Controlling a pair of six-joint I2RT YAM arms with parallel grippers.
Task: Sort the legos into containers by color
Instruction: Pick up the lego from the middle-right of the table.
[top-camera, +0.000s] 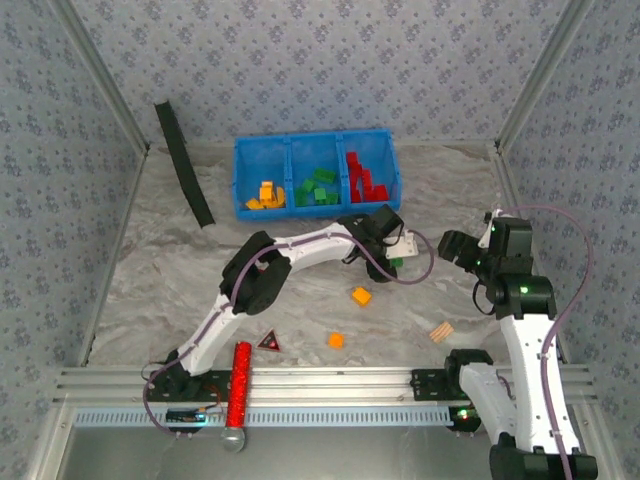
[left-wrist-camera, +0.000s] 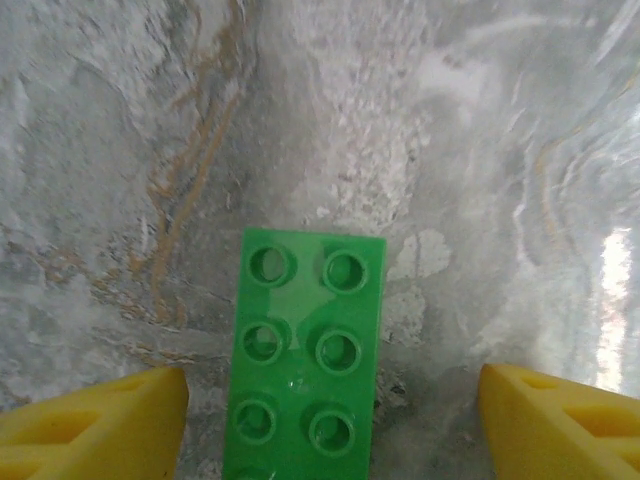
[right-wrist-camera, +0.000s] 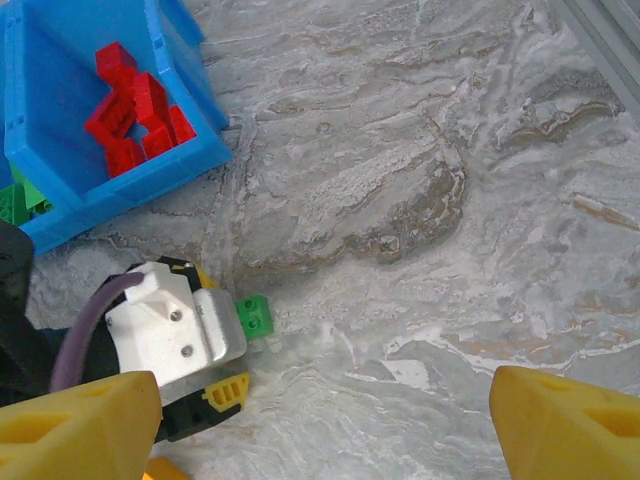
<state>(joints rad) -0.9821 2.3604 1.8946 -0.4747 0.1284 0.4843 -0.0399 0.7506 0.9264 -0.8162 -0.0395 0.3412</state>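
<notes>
Marbled tabletop (top-camera: 150, 260), papered walls (top-camera: 330, 60), blue containers (top-camera: 287, 160).

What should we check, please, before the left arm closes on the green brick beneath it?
1. The left hand is open and empty: ok.
2. The green brick lies between its fingers: ok, with a gap on each side, wider on the right of the wrist view.
3. The hand is low enough to grip: cannot tell.
4. The table around the brick is free of other pieces: ok in the left wrist view.
5. The middle compartment of the blue tray, holding green bricks, has room: ok.
6. The right hand is open and apart from the left: ok.
</notes>
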